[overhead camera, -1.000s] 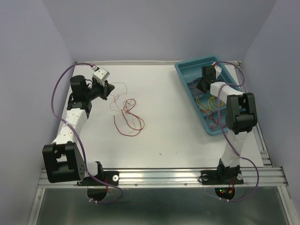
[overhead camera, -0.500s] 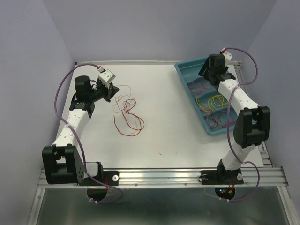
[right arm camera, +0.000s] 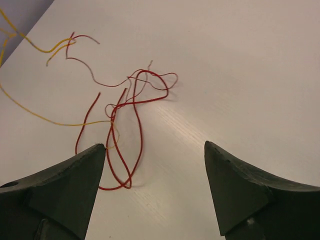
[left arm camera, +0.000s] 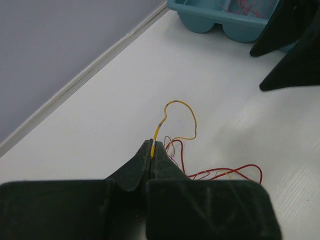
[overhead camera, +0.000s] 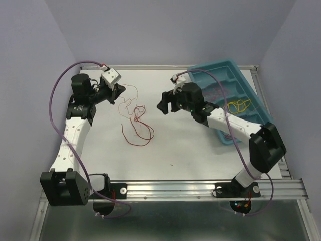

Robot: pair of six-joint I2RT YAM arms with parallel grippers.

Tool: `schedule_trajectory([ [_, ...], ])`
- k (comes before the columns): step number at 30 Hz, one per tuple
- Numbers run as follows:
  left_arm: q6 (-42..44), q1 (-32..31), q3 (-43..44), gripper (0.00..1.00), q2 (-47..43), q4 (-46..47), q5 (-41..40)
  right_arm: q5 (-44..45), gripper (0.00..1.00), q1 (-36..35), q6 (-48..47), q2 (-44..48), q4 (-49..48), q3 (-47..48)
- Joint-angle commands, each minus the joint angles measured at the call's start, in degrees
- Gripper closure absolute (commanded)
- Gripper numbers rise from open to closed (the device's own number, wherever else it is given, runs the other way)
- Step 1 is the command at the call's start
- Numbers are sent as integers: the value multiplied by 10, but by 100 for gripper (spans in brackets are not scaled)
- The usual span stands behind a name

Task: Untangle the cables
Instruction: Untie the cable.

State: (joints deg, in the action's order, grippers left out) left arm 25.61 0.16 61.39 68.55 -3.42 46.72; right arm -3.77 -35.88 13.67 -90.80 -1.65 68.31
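Observation:
A loose tangle of thin red cables (overhead camera: 136,122) lies on the white table, left of centre. My left gripper (overhead camera: 119,93) is at the tangle's far left end, shut on a yellow cable (left arm camera: 179,106) that arcs up from its tips (left arm camera: 152,148). Red strands (left arm camera: 226,173) trail to the right below it. My right gripper (overhead camera: 162,106) hovers to the right of the tangle, open and holding nothing. In the right wrist view the red loops (right arm camera: 134,102) and a yellow strand (right arm camera: 45,118) lie ahead and left of its spread jaws (right arm camera: 155,150).
A blue tray (overhead camera: 235,64) sits at the back right with yellow and red cables (overhead camera: 239,106) inside. The right arm stretches from the tray side across the table's middle. The back wall runs close behind the left gripper.
The right arm swung out of the tray to the table's middle and its gripper opened. The left gripper stayed shut on the yellow cable and shifted slightly. The tray still sits at the same angle.

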Motion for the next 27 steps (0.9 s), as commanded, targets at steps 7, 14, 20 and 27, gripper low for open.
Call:
schedule_trajectory([
  [7, -20, -16, 127, 100, -47, -50, 50, -149, 10, -125, -55, -167, -267, 6],
  [14, -65, -16, 231, 100, -37, -38, 17, -112, 14, -151, -34, -254, -339, 20],
  [20, -119, -16, 333, 100, -15, 1, -50, -80, 43, -151, -17, -245, -376, -26],
  [27, -165, -16, 496, 100, 22, 77, -124, -42, 41, -161, 7, -204, -420, -141],
])
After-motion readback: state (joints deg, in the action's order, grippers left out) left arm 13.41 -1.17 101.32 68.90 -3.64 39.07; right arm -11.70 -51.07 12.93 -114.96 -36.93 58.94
